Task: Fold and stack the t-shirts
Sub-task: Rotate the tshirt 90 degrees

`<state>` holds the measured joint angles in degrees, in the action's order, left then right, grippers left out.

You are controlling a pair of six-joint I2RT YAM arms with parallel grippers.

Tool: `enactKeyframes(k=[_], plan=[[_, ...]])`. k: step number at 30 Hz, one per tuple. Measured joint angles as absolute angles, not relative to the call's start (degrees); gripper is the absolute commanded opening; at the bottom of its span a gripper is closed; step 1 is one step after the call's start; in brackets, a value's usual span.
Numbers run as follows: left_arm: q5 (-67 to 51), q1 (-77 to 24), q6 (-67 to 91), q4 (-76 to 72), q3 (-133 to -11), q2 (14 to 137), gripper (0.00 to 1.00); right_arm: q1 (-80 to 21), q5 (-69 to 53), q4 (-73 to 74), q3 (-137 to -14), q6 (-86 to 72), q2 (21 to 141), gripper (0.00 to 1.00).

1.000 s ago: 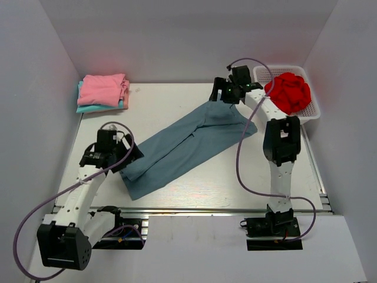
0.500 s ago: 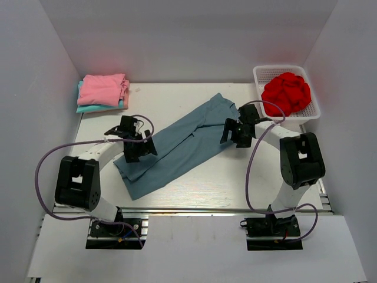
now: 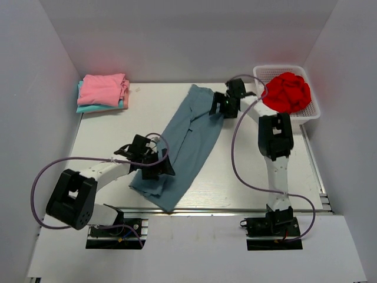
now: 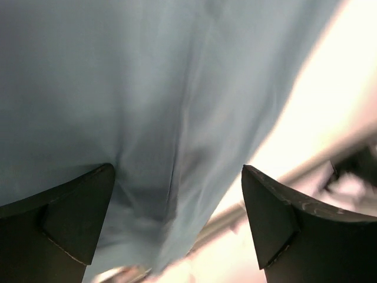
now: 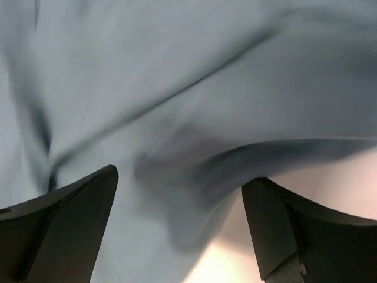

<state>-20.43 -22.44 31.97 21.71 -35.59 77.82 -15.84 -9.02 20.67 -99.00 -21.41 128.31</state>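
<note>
Now the blue-grey t-shirt [image 3: 188, 141], a long folded strip, is lying mid-table, running near to far, having swung round from its earlier slant. The left gripper [image 3: 158, 168] and right gripper [image 3: 218, 107] are sitting at its ends, jaws spread wide and holding nothing. It is probably being squared for crosswise folds. Around it the white table [image 3: 259, 177] is showing bare, with plain white walls closing in.

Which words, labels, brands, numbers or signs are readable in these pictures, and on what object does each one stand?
No text can be read anywhere.
The blue-grey t-shirt, pink t-shirt, teal t-shirt and red t-shirt are plain; the white basket, left arm and right arm show no legible marking.
Both wrist views are blurred and show only plain cloth.
</note>
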Motion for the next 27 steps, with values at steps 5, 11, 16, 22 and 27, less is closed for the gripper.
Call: enactKeyframes(k=[5, 11, 16, 22, 27], plan=[[-27.9, -34.8, 32.8, 19.2, -39.5, 83.8, 1.0, -15.6, -11.1, 25.1, -125.8, -19.7, 144.6, 0.9], [-30.0, -46.1, 29.8, 22.8, -49.7, 89.2, 1.0, -15.3, -12.4, 23.7, -119.7, -18.7, 140.8, 0.9], [-24.9, -46.6, 27.9, 25.8, -56.6, 88.1, 1.0, -15.3, -12.2, 25.7, -114.6, -16.9, 135.0, 0.9], [-12.0, -46.0, 29.7, 31.5, -58.9, 83.5, 1.0, -15.8, -12.2, 25.2, -100.6, -15.8, 120.9, 0.9], [2.7, -45.4, 35.8, 37.4, -55.9, 74.6, 1.0, -19.3, -12.0, 22.6, -83.2, -14.4, 106.7, 0.9]])
